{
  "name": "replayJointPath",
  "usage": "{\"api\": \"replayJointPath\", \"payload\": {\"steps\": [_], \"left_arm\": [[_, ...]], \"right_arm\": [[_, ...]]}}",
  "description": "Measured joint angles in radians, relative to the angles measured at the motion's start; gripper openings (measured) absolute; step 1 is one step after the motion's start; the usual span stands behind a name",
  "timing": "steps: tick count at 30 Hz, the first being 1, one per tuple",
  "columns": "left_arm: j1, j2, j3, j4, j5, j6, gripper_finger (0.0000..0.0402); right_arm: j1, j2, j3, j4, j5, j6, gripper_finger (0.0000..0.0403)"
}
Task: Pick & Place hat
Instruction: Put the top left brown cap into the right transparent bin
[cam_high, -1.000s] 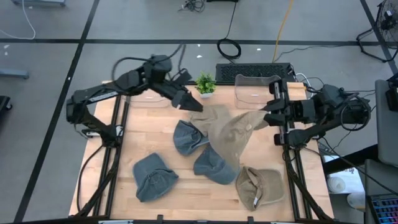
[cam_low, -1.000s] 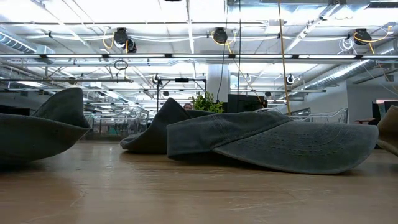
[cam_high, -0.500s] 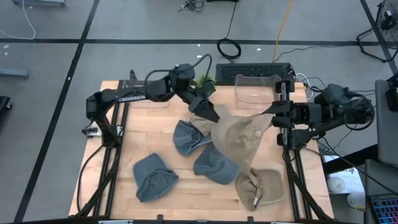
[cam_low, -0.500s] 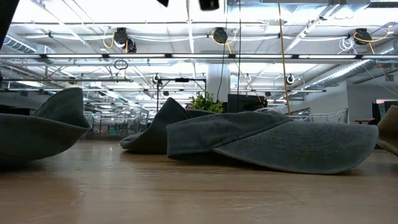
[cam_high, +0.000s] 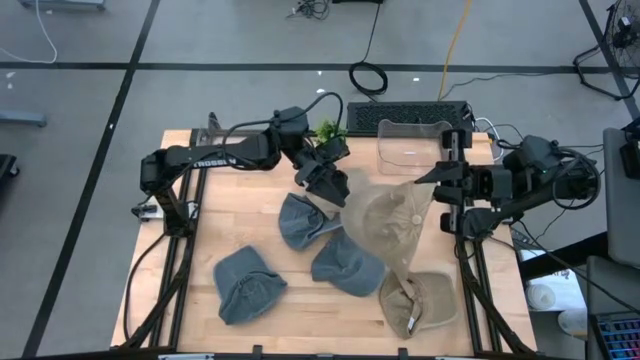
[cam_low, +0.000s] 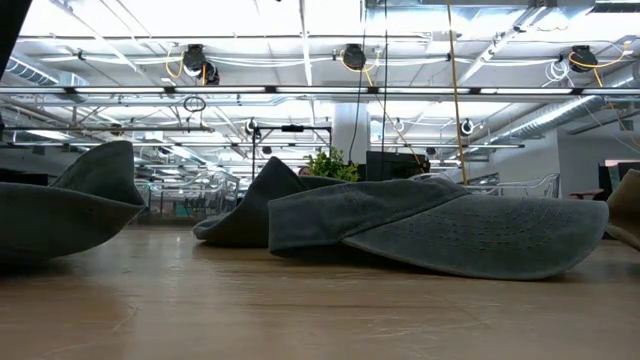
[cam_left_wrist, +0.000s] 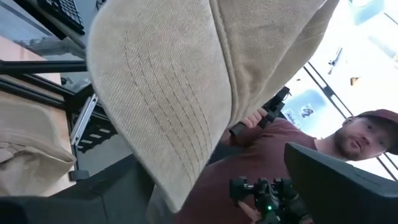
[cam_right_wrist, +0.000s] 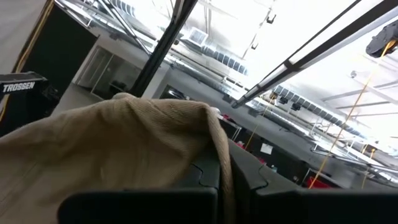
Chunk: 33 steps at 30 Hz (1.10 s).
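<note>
Tan hat (cam_high: 385, 215): hangs above the table (cam_high: 240, 215), lifted clear of the grey hats (cam_high: 300, 222).
Right end effector (cam_high: 432, 178): clamped on the hat's edge, carrying its weight.
Left end effector (cam_high: 330, 183): spread wide beside the opposite edge (likely to share the hold).

You work at a wooden table (cam_high: 235, 220) on a grey floor (cam_high: 200, 40) marked with dark lines; cables (cam_high: 368, 75) lie coiled behind it; overhead, pipes (cam_low: 300, 92) and bright ceiling lights (cam_low: 150, 15) run across; a potted plant (cam_high: 330, 132) stands at the far edge.
</note>
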Motion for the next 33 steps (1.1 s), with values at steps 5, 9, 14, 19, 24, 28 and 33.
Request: {"api": "replayJointPath", "payload": {"steps": [5, 9, 14, 19, 24, 28, 33], "left_arm": [[0.000, 0.000, 0.000, 0.000, 0.022, -0.013, 0.0336], [-0.005, 0.000, 0.000, 0.000, 0.069, -0.021, 0.0317], [-0.007, 0.000, 0.000, 0.000, 0.082, -0.032, 0.0285], [-0.006, 0.000, 0.000, -0.001, 0.082, -0.033, 0.0259], [-0.007, 0.000, 0.000, -0.011, -0.008, -0.032, 0.0246], [-0.006, 0.000, 0.000, -0.053, -0.095, 0.006, 0.0253], [-0.007, 0.000, 0.000, -0.068, -0.097, 0.012, 0.0258]], "right_arm": [[0.000, -0.001, 0.000, -0.003, 0.003, -0.011, 0.0000], [0.000, -0.003, 0.000, -0.003, 0.028, -0.011, 0.0000], [0.000, -0.002, 0.000, -0.013, 0.029, -0.012, 0.0000], [0.000, -0.002, 0.000, -0.014, 0.053, -0.015, 0.0000], [0.000, -0.002, 0.000, -0.014, 0.053, -0.034, 0.0000], [0.000, -0.002, 0.000, -0.015, 0.054, -0.033, 0.0000], [0.000, -0.002, 0.000, -0.015, 0.054, -0.034, 0.0000]]}}
